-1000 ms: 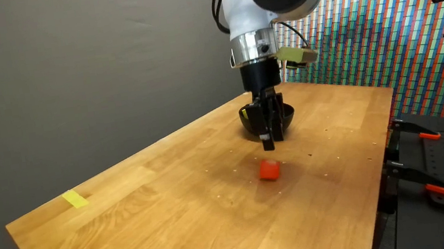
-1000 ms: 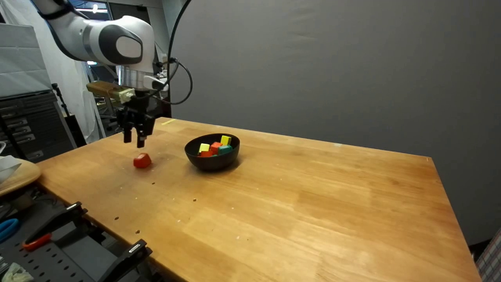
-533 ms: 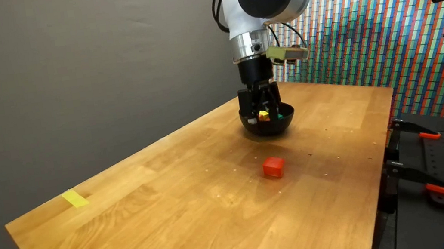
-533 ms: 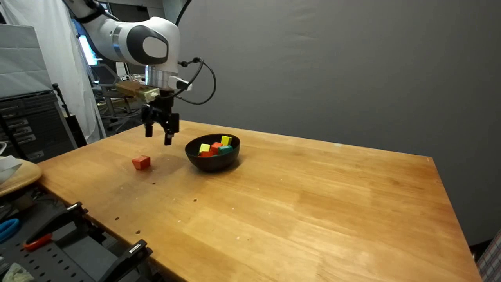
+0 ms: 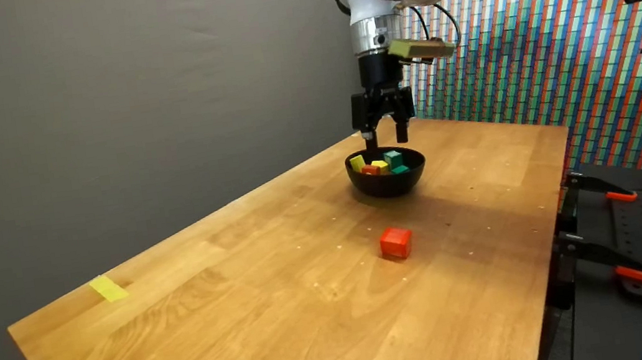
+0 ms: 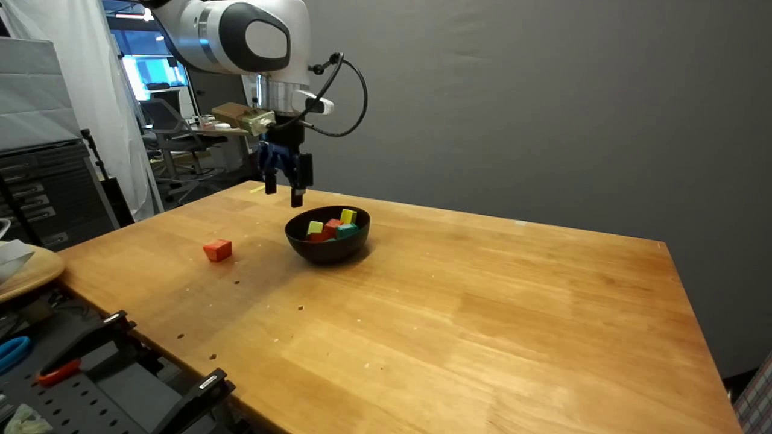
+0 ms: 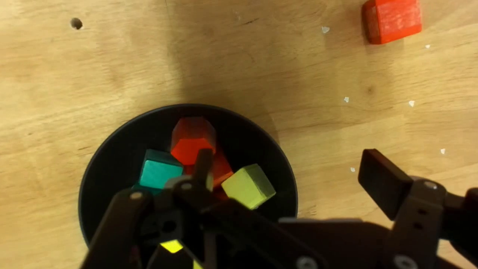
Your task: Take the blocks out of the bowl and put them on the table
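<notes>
Overhead, a white and black robot arm (image 6: 241, 36) is extended above a light-brown wooden table (image 5: 212, 346), and its black gripper (image 6: 284, 193) is pointed downward close to a small, round black bowl (image 6: 325, 252). The jaws are parted widely, with a broad gap left between the two fingers (image 7: 384, 183). In the wrist view, one finger is seen against the bowl's interior, while the other is seen against the wood outside the rim. The bowl is not touched by either fingertip.

Within the bowl, small cubes are heaped together. In both exterior views, yellow blocks (image 6: 348, 216), red blocks (image 6: 333, 225) and green blocks (image 6: 347, 229) can be made out; in the wrist view, the pile is partly hidden by the gripper.

A single red block (image 5: 396, 243) is set on the table, apart from the bowl, and is shown in all three views.

A flat yellow strip (image 5: 109, 287) is stuck near a table edge, and the scene is backed by a plain grey wall (image 5: 128, 106). Alongside the table, clamps with orange handles (image 5: 637, 273) are seen, and a multicoloured patterned surface (image 5: 504, 54) is shown beyond.
</notes>
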### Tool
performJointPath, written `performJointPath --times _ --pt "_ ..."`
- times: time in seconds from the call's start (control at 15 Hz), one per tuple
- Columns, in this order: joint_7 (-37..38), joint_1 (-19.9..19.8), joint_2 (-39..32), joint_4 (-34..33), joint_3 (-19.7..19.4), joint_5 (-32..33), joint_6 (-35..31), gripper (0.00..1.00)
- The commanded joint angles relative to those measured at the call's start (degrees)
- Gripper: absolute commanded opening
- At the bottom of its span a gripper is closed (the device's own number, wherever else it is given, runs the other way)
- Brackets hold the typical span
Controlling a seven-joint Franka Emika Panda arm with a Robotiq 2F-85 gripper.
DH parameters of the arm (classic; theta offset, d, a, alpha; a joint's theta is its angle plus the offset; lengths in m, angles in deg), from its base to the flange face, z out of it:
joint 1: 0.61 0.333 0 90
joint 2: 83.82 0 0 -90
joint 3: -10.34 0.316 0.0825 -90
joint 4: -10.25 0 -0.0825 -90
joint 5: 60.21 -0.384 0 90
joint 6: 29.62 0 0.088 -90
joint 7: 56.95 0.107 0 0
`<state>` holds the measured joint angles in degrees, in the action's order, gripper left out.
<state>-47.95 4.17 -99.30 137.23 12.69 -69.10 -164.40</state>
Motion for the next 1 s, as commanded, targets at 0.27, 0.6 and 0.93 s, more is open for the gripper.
performJointPath --times 0.27,0.6,0.93 --pt "1.48 -2.38 -6.83 -2.99 -0.84 -2.99 -5.9 1.0" --pt "2.76 -3.65 -3.02 0.74 -2.06 -2.81 -10.95 1.0" --pt "5.15 -3.82 -4.13 0.79 -3.63 -1.79 -12.57 1.0"
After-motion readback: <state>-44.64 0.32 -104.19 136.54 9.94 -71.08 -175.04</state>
